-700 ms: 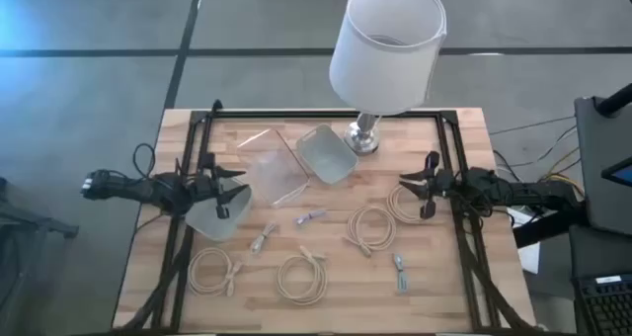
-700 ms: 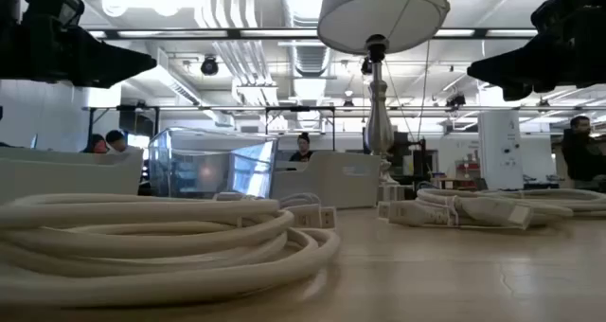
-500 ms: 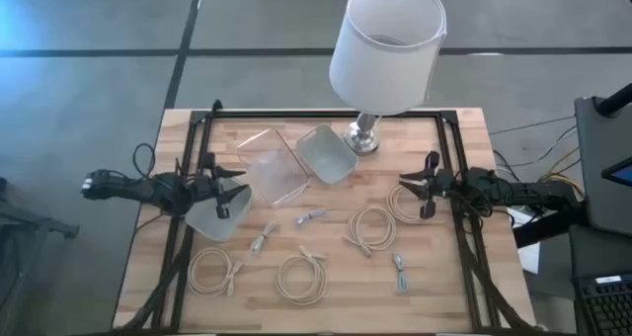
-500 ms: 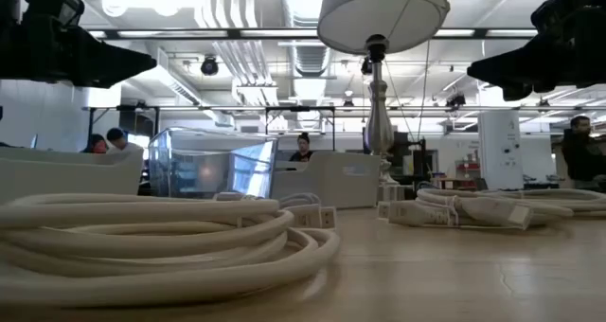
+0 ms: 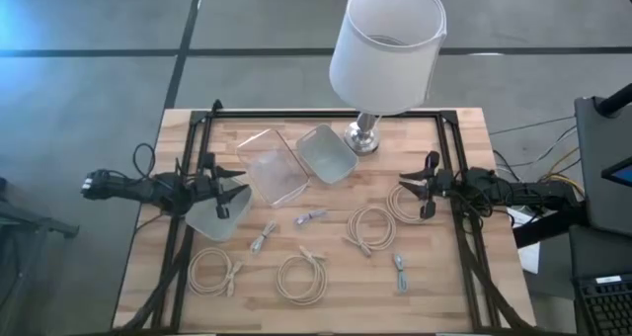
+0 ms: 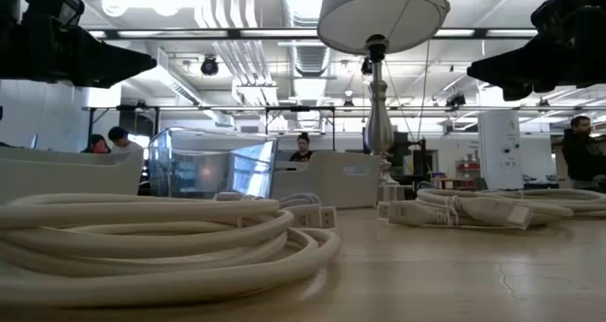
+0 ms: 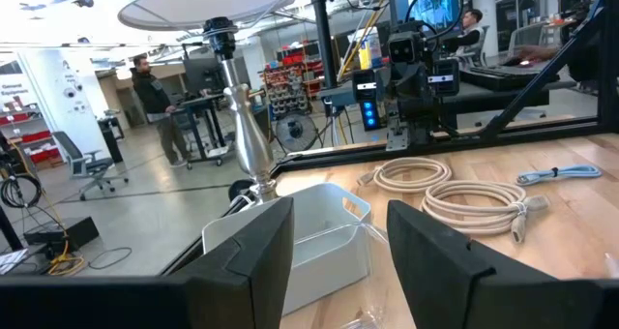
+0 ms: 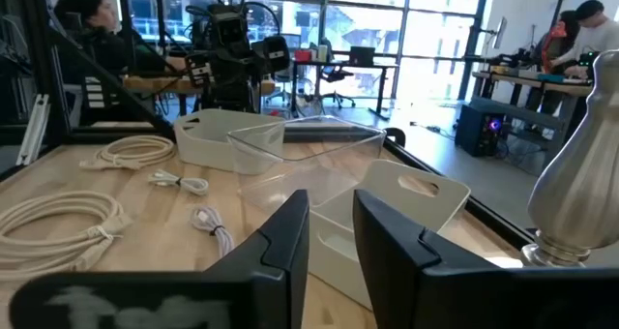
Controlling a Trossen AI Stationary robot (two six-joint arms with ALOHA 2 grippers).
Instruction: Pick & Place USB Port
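Several cream cables lie coiled on the wooden table: one (image 5: 216, 272) near the front left, one (image 5: 301, 278) at the front middle, and two (image 5: 368, 227) (image 5: 405, 203) on the right. Short USB leads lie flat between them: a grey one (image 5: 311, 217), a pale one (image 5: 262, 241) and a blue one (image 5: 400, 271). My left gripper (image 5: 232, 190) hovers open above a white bin (image 5: 215, 220) at the table's left side. My right gripper (image 5: 413, 188) hovers open at the right side, beside the rightmost coil. Both wrist views show empty fingers (image 7: 251, 261) (image 8: 280, 242).
A lamp (image 5: 367, 136) with a white shade stands at the far middle. A clear container (image 5: 273, 174) and a second white bin (image 5: 327, 153) sit beside it. A black frame (image 5: 326, 115) runs round the table. People sit and stand in the room beyond.
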